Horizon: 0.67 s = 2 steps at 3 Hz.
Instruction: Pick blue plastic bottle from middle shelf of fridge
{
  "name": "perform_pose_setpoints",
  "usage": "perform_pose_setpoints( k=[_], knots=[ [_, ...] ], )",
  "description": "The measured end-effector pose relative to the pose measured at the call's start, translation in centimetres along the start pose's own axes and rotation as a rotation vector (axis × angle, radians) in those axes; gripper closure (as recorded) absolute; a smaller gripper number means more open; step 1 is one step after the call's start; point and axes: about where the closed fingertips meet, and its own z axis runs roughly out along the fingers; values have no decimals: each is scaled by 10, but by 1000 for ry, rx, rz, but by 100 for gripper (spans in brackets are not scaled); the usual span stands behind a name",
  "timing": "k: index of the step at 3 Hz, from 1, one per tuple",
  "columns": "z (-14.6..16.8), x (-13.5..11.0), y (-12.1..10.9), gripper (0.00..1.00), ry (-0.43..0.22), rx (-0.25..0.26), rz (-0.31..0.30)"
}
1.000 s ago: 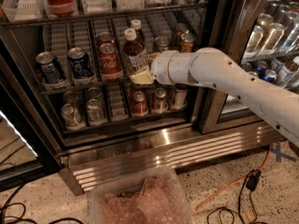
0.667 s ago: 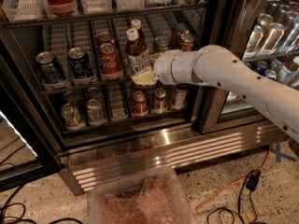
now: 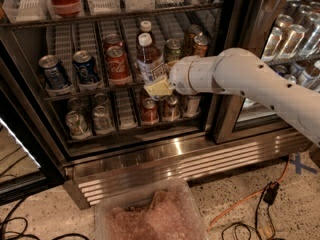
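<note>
- The gripper (image 3: pixel 159 88) shows as a pale yellowish tip at the end of the white arm (image 3: pixel 250 79). It sits at the front edge of the middle shelf (image 3: pixel 90 90), low against the bottle (image 3: pixel 150 59) and overlapping the bottom of its label.
- The gripper is closed on the bottle, though the thick wrist hides most of it.
- The bottle is tilted, its bottom drawn out past the front edge of the middle shelf, with its white cap on top and dark drink inside. Its base is hidden behind the gripper.
- A rear bottle (image 3: pixel 145 28) stands behind it in the same lane.
- A red can (image 3: pixel 117 64) stands just to the bottle's left, and two blue cans (image 3: pixel 85 66) stand farther left. A green can (image 3: pixel 173 49) and a gold can (image 3: pixel 200 44) show above the arm on the right.
- The fridge (image 3: pixel 175 159) is open to the arm, with its ribbed steel base below. The lower shelf holds more cans (image 3: pixel 150 111), and a clear bin (image 3: pixel 150 214) sits on the floor in front.
- The reach looks finished, since the gripper is at the right bottle and at a sensible height. The bottle is held.
- What is left is to draw the bottle fully out. The red can close beside it is the likeliest thing to be knocked.
</note>
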Motion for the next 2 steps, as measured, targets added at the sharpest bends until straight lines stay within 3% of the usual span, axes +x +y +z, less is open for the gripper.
perform_pose_setpoints(
  k=[2],
  knots=[
    [-8, 7, 11, 100, 30, -14, 35]
  ],
)
